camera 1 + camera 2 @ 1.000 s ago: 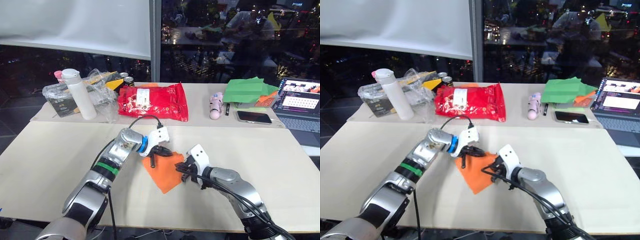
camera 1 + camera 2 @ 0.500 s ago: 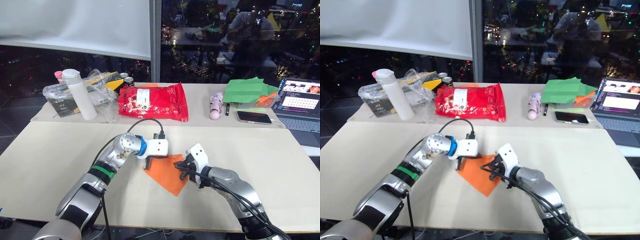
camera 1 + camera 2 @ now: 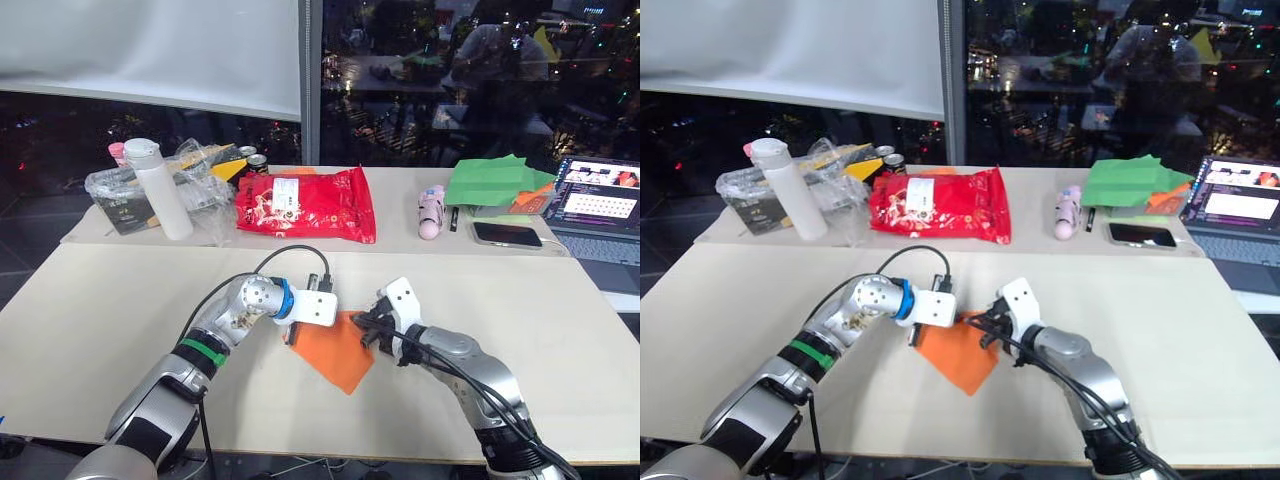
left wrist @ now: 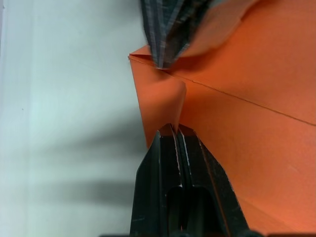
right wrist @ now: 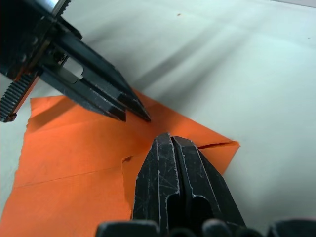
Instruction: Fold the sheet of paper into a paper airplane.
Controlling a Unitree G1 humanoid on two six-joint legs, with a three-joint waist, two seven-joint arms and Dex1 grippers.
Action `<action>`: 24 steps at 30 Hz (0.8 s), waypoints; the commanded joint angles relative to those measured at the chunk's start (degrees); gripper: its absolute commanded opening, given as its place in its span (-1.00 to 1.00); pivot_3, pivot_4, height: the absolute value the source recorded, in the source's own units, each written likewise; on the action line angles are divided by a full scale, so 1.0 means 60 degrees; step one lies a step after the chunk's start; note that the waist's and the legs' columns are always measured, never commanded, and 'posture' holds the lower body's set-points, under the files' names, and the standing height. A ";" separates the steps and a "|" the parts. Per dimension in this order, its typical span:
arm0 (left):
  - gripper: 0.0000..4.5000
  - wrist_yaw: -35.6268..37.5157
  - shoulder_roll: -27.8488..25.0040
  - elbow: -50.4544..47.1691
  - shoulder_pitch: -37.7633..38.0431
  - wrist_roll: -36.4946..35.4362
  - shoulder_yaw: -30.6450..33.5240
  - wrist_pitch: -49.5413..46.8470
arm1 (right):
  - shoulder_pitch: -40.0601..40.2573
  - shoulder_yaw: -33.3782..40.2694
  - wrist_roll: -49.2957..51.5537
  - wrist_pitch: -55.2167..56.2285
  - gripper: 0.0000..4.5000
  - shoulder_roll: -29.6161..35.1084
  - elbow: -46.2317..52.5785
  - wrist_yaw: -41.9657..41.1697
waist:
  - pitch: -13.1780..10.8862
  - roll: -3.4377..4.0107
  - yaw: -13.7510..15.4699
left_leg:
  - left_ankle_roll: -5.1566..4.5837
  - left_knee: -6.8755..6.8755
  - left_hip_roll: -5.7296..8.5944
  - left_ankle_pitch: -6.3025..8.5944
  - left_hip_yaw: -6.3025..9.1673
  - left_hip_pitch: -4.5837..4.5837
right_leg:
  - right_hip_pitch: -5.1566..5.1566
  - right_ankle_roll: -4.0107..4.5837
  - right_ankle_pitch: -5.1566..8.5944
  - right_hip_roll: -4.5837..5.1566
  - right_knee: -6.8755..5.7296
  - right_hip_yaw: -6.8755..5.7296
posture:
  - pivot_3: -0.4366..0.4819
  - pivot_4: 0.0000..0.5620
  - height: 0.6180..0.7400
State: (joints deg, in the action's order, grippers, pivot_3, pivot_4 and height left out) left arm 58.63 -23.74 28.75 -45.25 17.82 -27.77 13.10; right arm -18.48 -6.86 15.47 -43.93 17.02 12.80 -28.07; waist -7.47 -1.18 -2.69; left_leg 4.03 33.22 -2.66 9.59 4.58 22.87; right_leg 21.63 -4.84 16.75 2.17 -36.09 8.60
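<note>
The sheet of paper (image 3: pixel 335 352) is a bright orange creased wedge on the pale table (image 3: pixel 100 310), its point toward the front edge. My left gripper (image 3: pixel 291 337) is at the sheet's left far corner. In the left wrist view its fingers (image 4: pixel 168 148) are shut on a curled-up flap of the sheet (image 4: pixel 256 74). My right gripper (image 3: pixel 362 325) is at the sheet's far right corner. Its fingers (image 5: pixel 170 163) are shut on the sheet (image 5: pixel 74 163) near a small fold. The two fingertips are close together over the paper's far edge.
Along the back of the table lie a red snack bag (image 3: pixel 305 203), a white bottle (image 3: pixel 160 190) beside plastic bags (image 3: pixel 125 195), a pink object (image 3: pixel 431 212), green paper sheets (image 3: pixel 495 180), a phone (image 3: pixel 507 234) and a laptop (image 3: pixel 600 205).
The left gripper swung down from above the sheet to its left far corner. The right gripper shifted slightly farther away. The sheet now lies flatter, with its point shifted right.
</note>
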 commanded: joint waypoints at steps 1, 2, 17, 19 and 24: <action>-0.99 -0.0079 -0.0150 -0.0308 0.0074 0.0240 -0.0114 0.0223 | -0.0217 0.0184 0.0178 0.0146 -1.00 -0.0090 0.0104 -0.0001 | 0.0000 0.0000 -0.0002 | 0.0000 0.0000 0.0000 0.0000 0.0000 -0.0003 | -0.0002 0.0000 0.0000 0.0000 0.0000 0.0000 | -0.05 -0.47 0.66; -0.99 -0.0096 -0.0152 -0.0302 0.0076 0.0246 -0.0104 0.0206 | -0.0205 0.0123 0.0125 0.0220 -1.00 -0.0105 -0.0011 -0.0007 | 0.0000 0.0000 0.0006 | -0.0002 0.0000 0.0000 0.0001 0.0000 -0.0007 | -0.0009 0.0000 0.0000 -0.0001 0.0000 0.0000 | -0.05 -0.47 0.66; -0.99 0.0442 -0.0022 -0.0669 0.0032 -0.0493 0.0264 -0.0597 | -0.0022 -0.0628 -0.0583 0.0552 -1.00 -0.0202 -0.1244 0.0090 | 0.0001 0.0002 -0.0025 | -0.0030 0.0020 0.0000 0.0018 0.0000 -0.0040 | -0.0050 -0.0011 0.0008 -0.0002 0.0001 -0.0001 | -0.05 -0.47 0.66; -0.88 0.0580 0.0017 -0.0834 0.0020 -0.0765 0.0409 -0.0940 | -0.0053 -0.0664 -0.0628 0.0575 -1.00 -0.0238 -0.1318 0.0089 | 0.0001 0.0002 -0.0031 | -0.0032 0.0020 -0.0001 0.0019 0.0000 -0.0045 | -0.0057 -0.0013 0.0010 -0.0003 0.0001 -0.0001 | -0.05 -0.47 0.66; -0.21 0.1064 -0.0143 -0.1300 0.0005 -0.1508 0.0943 -0.1969 | -0.0114 -0.0777 -0.0712 0.0535 -1.00 -0.0184 -0.1401 0.0044 | 0.0001 0.0002 -0.0087 | -0.0033 0.0024 -0.0001 0.0020 0.0000 -0.0057 | -0.0067 -0.0016 0.0012 -0.0003 -0.0001 -0.0001 | -0.05 -0.47 0.66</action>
State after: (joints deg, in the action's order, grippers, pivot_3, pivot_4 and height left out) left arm 64.02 -23.92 23.40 -44.63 11.25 -24.56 3.17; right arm -19.56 -10.73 11.87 -40.05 15.63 5.49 -27.53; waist -7.46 -1.17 -3.21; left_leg 3.82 33.36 -2.67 9.72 4.58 22.51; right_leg 21.20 -4.95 16.83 2.15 -36.11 8.59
